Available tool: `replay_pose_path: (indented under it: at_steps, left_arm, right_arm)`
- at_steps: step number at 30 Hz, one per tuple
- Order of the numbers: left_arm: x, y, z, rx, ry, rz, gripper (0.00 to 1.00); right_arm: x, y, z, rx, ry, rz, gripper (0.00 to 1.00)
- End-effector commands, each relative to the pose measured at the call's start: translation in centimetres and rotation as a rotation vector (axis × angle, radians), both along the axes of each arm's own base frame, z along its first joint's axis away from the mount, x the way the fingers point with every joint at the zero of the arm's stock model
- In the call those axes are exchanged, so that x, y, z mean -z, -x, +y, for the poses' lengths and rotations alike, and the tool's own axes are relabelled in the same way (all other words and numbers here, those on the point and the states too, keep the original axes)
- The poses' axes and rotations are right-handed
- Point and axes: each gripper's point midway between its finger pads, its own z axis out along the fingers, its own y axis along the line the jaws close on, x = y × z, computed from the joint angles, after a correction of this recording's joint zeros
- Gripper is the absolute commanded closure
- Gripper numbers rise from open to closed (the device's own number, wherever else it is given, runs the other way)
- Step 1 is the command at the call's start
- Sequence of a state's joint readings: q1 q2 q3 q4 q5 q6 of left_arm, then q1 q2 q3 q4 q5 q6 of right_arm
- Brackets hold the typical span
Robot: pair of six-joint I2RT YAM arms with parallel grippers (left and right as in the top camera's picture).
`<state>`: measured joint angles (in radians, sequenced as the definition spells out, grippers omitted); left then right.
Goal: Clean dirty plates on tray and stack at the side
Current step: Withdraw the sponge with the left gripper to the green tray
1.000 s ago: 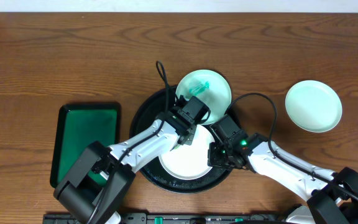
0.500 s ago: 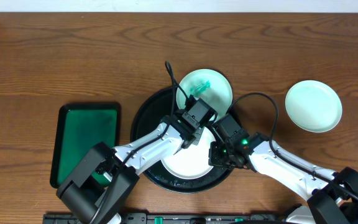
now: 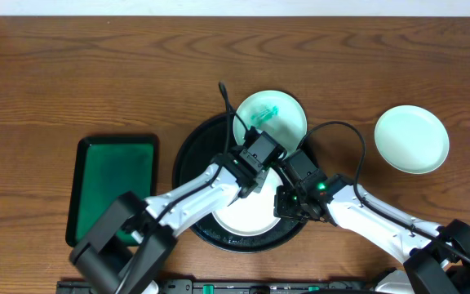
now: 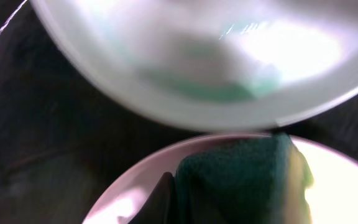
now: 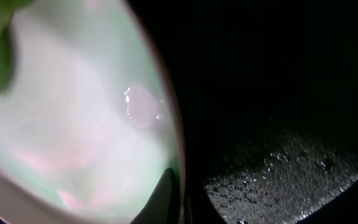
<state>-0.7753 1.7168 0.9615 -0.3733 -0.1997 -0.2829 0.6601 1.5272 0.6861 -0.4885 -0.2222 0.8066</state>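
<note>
Left gripper [image 3: 257,160] edged right, apparently clamping a sponge [image 4: 241,180]

Robotics lab bench, arms at wooden table [image 3: 72,73]

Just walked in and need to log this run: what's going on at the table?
Two robot arms are cleaning plates on the black tray. The left gripper holds a dark green sponge on the white plate, near its edge, while the right gripper pinches that plate's rim. A smeared mint plate sits at the tray's far rim; a plain mint plate lies on the table to the right.
</note>
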Motion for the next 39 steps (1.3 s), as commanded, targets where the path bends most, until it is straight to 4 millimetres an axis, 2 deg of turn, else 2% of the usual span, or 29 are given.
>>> replay_pose_path:
  at_steps: [1,3,4,10,12,16,20,23,26,29,35,39]
  left_arm:
    - [-3.8,-0.7,1.9,-0.065,-0.032,-0.102,0.93]
    - [-5.7,-0.6,3.1,-0.086,-0.049,-0.141,0.93]
    - [-7.2,-0.4,4.1,-0.105,-0.061,-0.174,0.93]
    - [-11.5,0.6,6.4,-0.153,-0.042,-0.252,0.93]
    - [-12.7,0.8,8.8,-0.256,-0.074,-0.294,0.93]
    - [-12.8,2.0,13.6,-0.457,-0.123,-0.258,0.93]
    - [-11.6,4.8,18.4,-0.681,-0.192,-0.144,0.93]
    - [-11.3,6.5,20.6,-0.759,-0.245,-0.078,0.93]
    - [-10.7,7.5,21.2,-0.792,-0.239,-0.005,0.93]
    - [-9.8,8.4,20.3,-0.833,-0.161,0.089,0.93]
    - [-9.6,8.5,20.6,-0.861,-0.147,0.108,0.93]
    - [-9.6,8.5,20.9,-0.879,-0.144,0.113,0.93]
  right_arm:
    - [1.5,1.1,-1.8,-0.021,0.073,0.029,0.99]
    - [1.5,1.0,-1.8,-0.021,0.073,0.028,0.99]
    - [1.5,1.0,-1.8,-0.021,0.073,0.029,0.99]
    - [1.5,0.8,-1.6,-0.022,0.066,0.019,0.99]
    - [1.4,0.5,-1.4,-0.022,0.056,0.006,0.99]
    - [1.2,-0.3,-0.7,-0.017,0.029,-0.029,0.98]
    - [0.7,-1.9,0.1,0.051,-0.005,-0.077,0.98]
    - [0.3,-3.1,0.8,0.082,-0.043,-0.120,0.99]
    - [-0.4,-4.0,1.9,0.036,-0.090,-0.174,0.98]
    - [-1.1,-4.3,3.4,-0.036,-0.147,-0.215,0.99]
    - [-2.8,-4.1,4.8,-0.165,-0.175,-0.302,0.98]
    - [-4.9,-4.1,5.5,-0.275,-0.192,-0.402,0.98]
